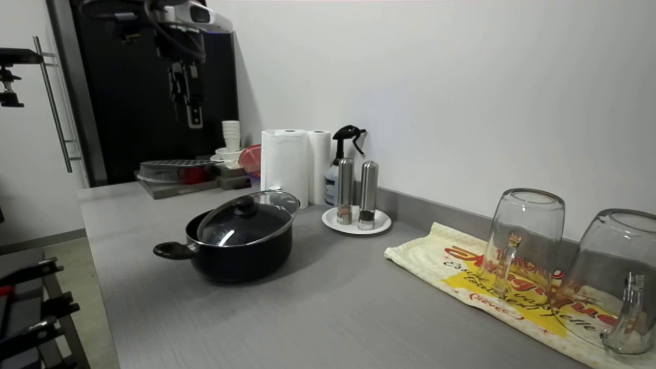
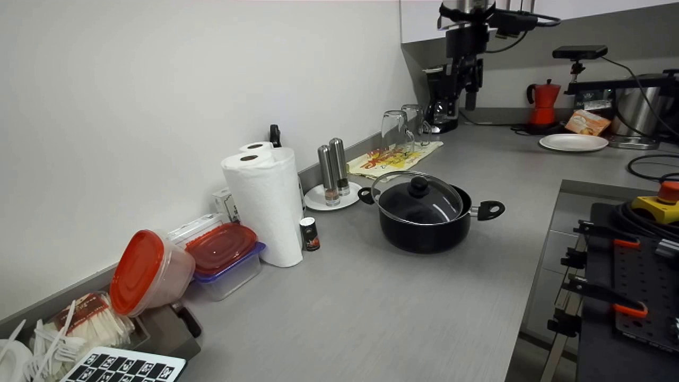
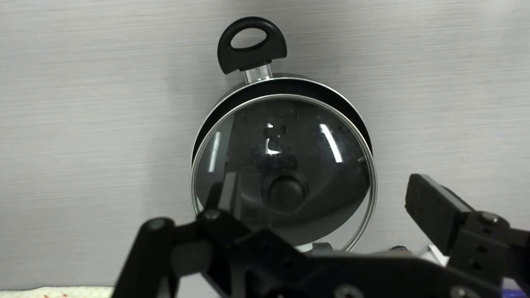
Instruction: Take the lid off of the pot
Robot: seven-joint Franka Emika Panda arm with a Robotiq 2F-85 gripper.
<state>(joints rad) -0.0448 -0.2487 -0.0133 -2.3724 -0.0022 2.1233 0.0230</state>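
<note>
Lid (image 2: 416, 201) on pot (image 2: 425, 237) (off-centre)

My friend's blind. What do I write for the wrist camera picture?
A black pot on a gray counter, seen from above, with its clear glass lid sitting off-center. The open gripper, at the bottom, partly hides the lid.

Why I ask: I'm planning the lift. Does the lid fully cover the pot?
No, in the wrist view the lid sits off-centre, leaving a dark crescent of the pot uncovered along one side.
</note>
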